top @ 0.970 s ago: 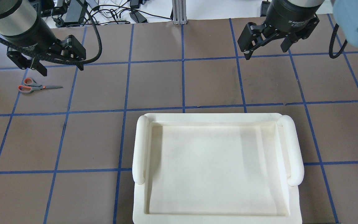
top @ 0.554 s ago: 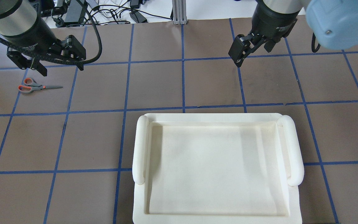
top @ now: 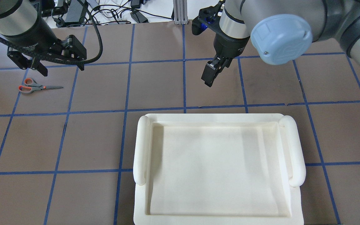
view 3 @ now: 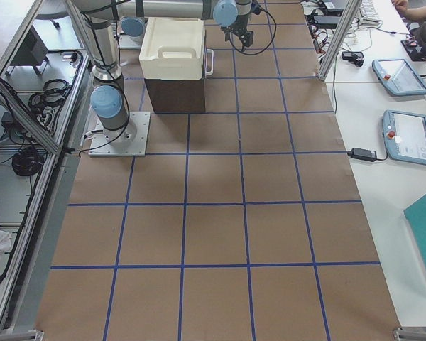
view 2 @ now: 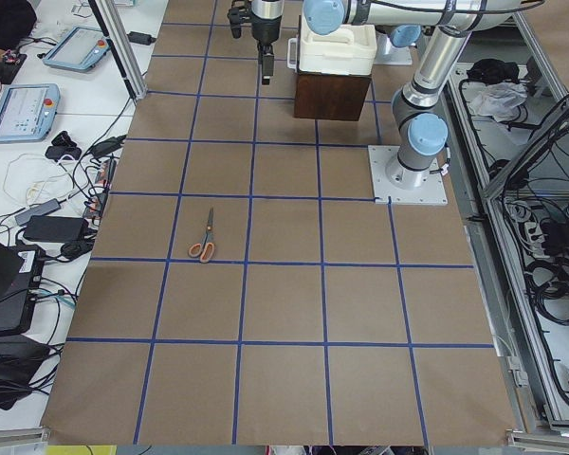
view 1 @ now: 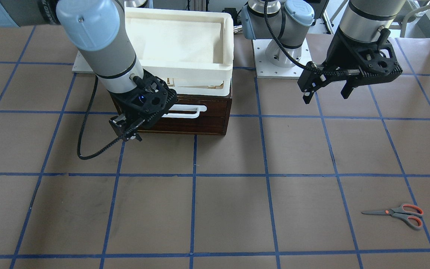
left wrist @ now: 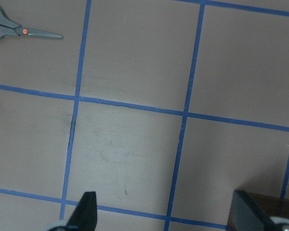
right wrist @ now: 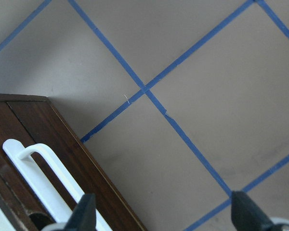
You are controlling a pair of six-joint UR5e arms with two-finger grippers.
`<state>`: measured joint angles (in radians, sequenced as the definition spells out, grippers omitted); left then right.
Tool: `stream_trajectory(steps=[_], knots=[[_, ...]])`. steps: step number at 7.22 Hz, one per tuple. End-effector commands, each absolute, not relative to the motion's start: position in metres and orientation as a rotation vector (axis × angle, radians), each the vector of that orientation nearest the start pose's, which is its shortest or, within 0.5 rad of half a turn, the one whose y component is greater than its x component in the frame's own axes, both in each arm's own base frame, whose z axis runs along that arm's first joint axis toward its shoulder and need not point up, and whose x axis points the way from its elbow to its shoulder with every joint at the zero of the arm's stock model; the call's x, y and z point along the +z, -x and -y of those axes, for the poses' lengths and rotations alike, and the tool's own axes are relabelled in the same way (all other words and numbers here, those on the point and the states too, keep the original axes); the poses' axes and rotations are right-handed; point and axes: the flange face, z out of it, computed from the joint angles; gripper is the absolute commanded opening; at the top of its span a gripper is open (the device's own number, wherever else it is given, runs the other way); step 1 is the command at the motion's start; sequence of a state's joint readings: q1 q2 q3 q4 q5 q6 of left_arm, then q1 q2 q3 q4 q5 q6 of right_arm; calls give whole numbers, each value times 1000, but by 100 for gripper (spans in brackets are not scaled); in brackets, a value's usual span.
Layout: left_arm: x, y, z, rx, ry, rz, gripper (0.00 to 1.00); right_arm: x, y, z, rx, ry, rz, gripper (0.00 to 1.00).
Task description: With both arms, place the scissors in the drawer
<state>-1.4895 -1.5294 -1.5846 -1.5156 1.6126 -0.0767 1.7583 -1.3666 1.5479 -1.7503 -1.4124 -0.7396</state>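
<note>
Brown tape-gridded table (top: 98, 140) bears scissors (top: 37, 87); left gripper (view 1: 326, 98), right gripper (right wrist: 164, 214) both spread wide.

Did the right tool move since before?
Yes. The right tool slid left across the overhead view, crossing a blue tape line, nearer the white tray.

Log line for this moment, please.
left gripper: open, above table | right gripper: open, near drawer handle | drawer: shut | scissors: on table, ungrasped
</note>
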Motion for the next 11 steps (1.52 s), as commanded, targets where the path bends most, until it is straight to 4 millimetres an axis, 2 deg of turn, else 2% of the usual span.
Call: stream_trajectory(steps=[1, 2, 5, 6, 9, 11], knots=[[506, 90, 492, -123, 247, -3088, 100, 358, -275, 522, 32, 1455, -2571, 100], [504, 89, 493, -119, 249, -3086, 100, 353, -279, 517, 51, 1587, -2511, 100], [506, 82, 491, -121, 266, -3087, 100, 345, -276, 515, 87, 1710, -2444, 100], [506, 82, 491, -118, 238, -3089, 100, 331, -272, 511, 97, 1829, -2369, 100], [506, 82, 491, -117, 223, -3089, 100, 310, -269, 506, 198, 1815, -2318, 100], [506, 82, 491, -117, 221, -3090, 100, 312, -269, 507, 190, 1819, -2318, 100]])
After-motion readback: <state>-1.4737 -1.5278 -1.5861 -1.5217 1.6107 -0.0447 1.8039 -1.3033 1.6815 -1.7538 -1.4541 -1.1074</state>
